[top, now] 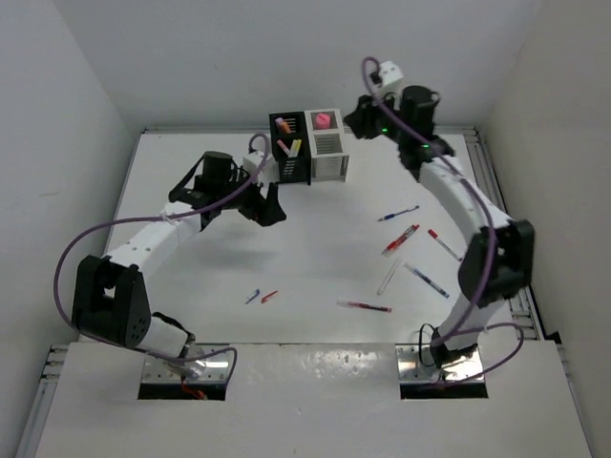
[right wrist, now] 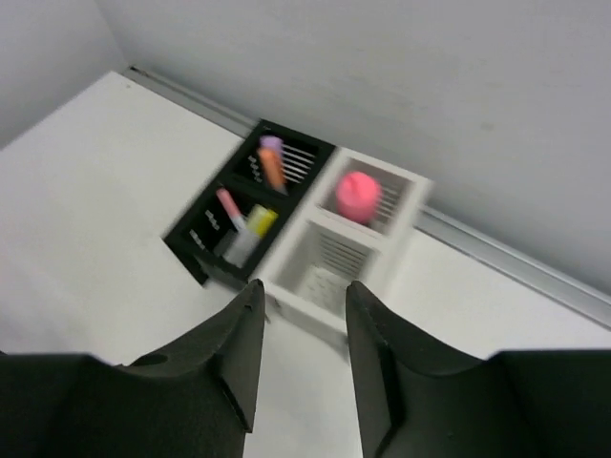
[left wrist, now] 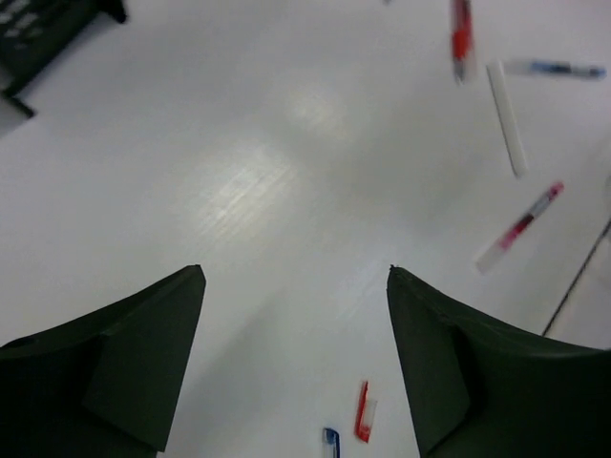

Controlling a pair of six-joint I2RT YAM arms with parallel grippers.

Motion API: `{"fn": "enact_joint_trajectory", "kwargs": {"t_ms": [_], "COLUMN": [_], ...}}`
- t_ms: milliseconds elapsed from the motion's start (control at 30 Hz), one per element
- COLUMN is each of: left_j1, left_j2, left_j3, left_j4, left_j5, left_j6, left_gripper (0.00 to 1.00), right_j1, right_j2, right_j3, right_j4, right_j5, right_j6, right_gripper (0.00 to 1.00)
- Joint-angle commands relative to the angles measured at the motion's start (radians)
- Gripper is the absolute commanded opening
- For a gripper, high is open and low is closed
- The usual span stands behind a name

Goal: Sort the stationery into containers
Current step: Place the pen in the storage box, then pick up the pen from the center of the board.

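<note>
Left tool [left wrist: 296, 272] wide open, right tool [right wrist: 305, 286] part-open, both empty; holders [top: 292, 170] contain a few pieces [top: 324, 120], most pens [top: 400, 239] lie unsorted on the bench [top: 315, 239].

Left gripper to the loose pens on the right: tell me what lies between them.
Only bare white table lies between the left gripper and the loose pens, as the top view shows. The left wrist view agrees.
</note>
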Motion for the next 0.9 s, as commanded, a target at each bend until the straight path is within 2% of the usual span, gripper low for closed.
{"fn": "enact_joint_trajectory", "kwargs": {"t_ms": [0,33,67,133,200,233,333,367,400,433,533,700,767,867], "left_j1": [-0.084,-0.154,-0.190,-0.260,-0.282,-0.282,-0.274,-0.271,-0.264,-0.262,-0.242,-0.176,-0.158,-0.138], "left_j2": [0.021,0.035,0.068,0.102,0.147,0.147,0.170,0.168,0.167,0.156,0.127,0.072,0.050,0.038], "left_j3": [0.041,0.049,0.061,0.086,0.101,0.103,0.123,0.126,0.126,0.123,0.114,0.071,0.054,0.045], "left_j4": [-0.107,-0.129,-0.152,-0.181,-0.181,-0.175,-0.155,-0.140,-0.129,-0.117,-0.088,-0.060,-0.054,-0.053], "left_j5": [0.120,0.108,0.062,0.022,0.025,0.025,0.038,0.025,0.009,-0.064,-0.184,-0.224,-0.228,-0.236], "left_j6": [0.231,0.278,0.297,0.306,0.282,0.272,0.223,0.213,0.170,0.142,0.085,0.053,0.023,0.013], "left_gripper": [0.82,0.77,0.75,0.73,0.72,0.72,0.72,0.74,0.79,0.82,0.85,0.88,0.88,0.89], "right_j1": [-0.110,-0.130,-0.174,-0.216,-0.280,-0.281,-0.330,-0.328,-0.324,-0.313,-0.252,-0.190,-0.176,-0.155], "right_j2": [-0.185,-0.222,-0.253,-0.359,-0.434,-0.448,-0.467,-0.467,-0.473,-0.502,-0.562,-0.519,-0.476,-0.406], "right_j3": [-0.084,-0.105,-0.169,-0.248,-0.374,-0.374,-0.415,-0.428,-0.444,-0.504,-0.622,-0.684,-0.692,-0.684], "right_j4": [-0.407,-0.461,-0.540,-0.595,-0.709,-0.710,-0.849,-0.913,-0.926,-0.903,-0.827,-0.807,-0.800,-0.796], "right_j5": [-0.171,-0.175,-0.175,-0.140,-0.094,-0.087,-0.083,-0.091,-0.100,-0.088,-0.062,0.056,0.106,0.151], "right_j6": [-0.168,-0.193,-0.240,-0.297,-0.406,-0.406,-0.410,-0.352,-0.307,-0.194,-0.028,0.162,0.225,0.307], "right_gripper": [0.38,0.35,0.33,0.28,0.25,0.23,0.16,0.17,0.19,0.25,0.29,0.29,0.34,0.35]}}
